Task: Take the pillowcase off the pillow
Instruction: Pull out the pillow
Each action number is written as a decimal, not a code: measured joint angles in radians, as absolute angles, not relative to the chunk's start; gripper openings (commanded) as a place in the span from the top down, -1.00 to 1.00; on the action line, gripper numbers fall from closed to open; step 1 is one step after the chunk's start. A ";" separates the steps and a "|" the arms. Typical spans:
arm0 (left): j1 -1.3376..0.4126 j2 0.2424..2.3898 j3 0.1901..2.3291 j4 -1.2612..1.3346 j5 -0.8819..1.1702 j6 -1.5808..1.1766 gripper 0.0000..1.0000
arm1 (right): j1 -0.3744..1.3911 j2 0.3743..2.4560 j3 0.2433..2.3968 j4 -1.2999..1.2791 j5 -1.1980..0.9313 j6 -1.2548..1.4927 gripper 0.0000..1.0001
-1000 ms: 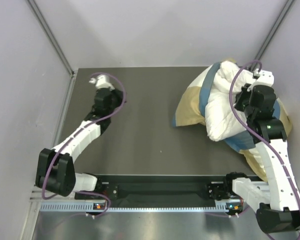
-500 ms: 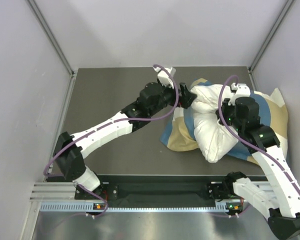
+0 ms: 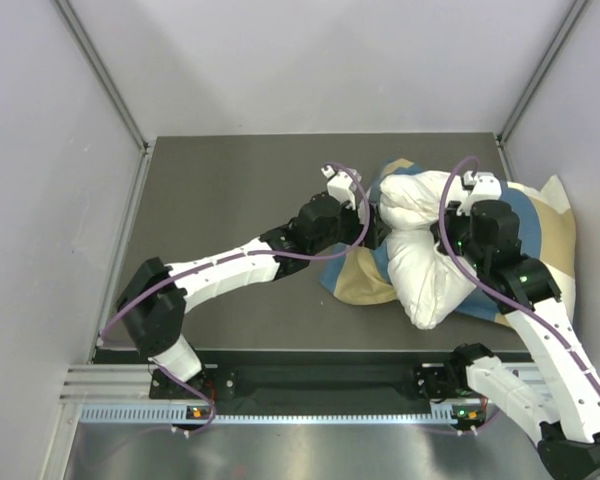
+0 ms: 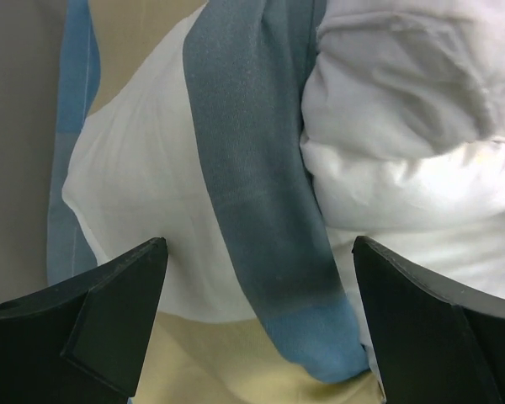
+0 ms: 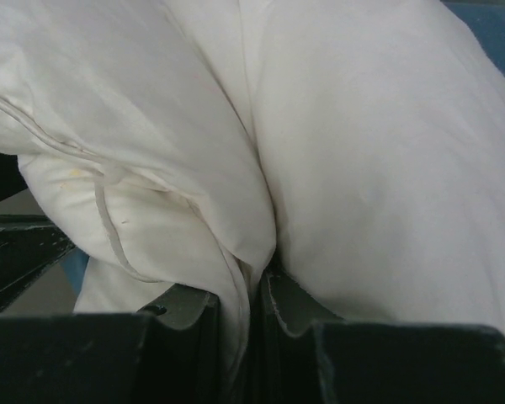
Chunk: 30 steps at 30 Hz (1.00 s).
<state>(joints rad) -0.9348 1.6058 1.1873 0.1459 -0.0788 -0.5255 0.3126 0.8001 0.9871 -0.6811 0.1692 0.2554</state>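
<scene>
The left tool (image 3: 372, 226) reaches across the dark surface (image 3: 220, 180) with its jaws spread wide, right at the left edge of the checked pillowcase (image 3: 352, 282) — a blue stripe of it shows between them in the wrist view. The white pillow (image 3: 425, 275) lies bunched on top of the pillowcase, at the right of the surface. The right tool (image 3: 448, 232) — jaws pressed nearly together — pinches a fold of the pillow.

pillowcase (image 3: 364, 280): large checks in blue, tan, cream; tan patch seen at 7 o'clock corner, blue at 1 o'clock, tan-cream at 3 o'clock edge.
pillow (image 3: 430, 272): plain white.
table (image 3: 230, 190): dark grey-brown, unpatterned.
arms (image 3: 230, 268): white shells, black joints.
cables (image 3: 443, 218): purple.
walls (image 3: 40, 200): pale lilac-grey.
</scene>
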 measured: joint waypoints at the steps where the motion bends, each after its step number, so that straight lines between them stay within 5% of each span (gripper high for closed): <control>1: -0.935 1.622 1.193 0.157 -0.078 -0.529 -0.93 | 0.315 0.797 0.985 -0.681 0.168 0.256 1.00; 3: -0.935 1.660 1.201 0.179 -0.076 -0.534 -0.93 | 0.319 0.789 0.977 -0.682 0.167 0.257 1.00; 5: -0.935 1.695 1.207 0.188 -0.071 -0.545 -0.62 | 0.326 0.785 0.974 -0.685 0.165 0.258 1.00; 6: -0.935 1.713 1.214 0.194 -0.065 -0.550 -0.38 | 0.327 0.785 0.974 -0.686 0.162 0.258 1.00; 7: -0.936 1.728 1.222 0.201 -0.059 -0.556 0.18 | 0.332 0.785 0.974 -0.688 0.161 0.258 1.00; 9: -0.943 1.748 1.238 0.221 -0.031 -0.567 0.70 | 0.340 0.785 0.974 -0.690 0.155 0.264 1.00; 11: -0.952 1.755 1.246 0.233 -0.025 -0.577 1.00 | 0.348 0.781 0.978 -0.694 0.150 0.266 1.00; 30: -0.749 1.537 0.943 0.492 0.300 -0.809 1.00 | 0.408 0.792 1.372 -1.006 0.056 0.283 1.00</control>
<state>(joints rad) -0.7494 1.5372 0.9428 0.4915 0.3000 -0.8089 0.4076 0.7921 1.3720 -1.0061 0.0559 0.2832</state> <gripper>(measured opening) 0.025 0.130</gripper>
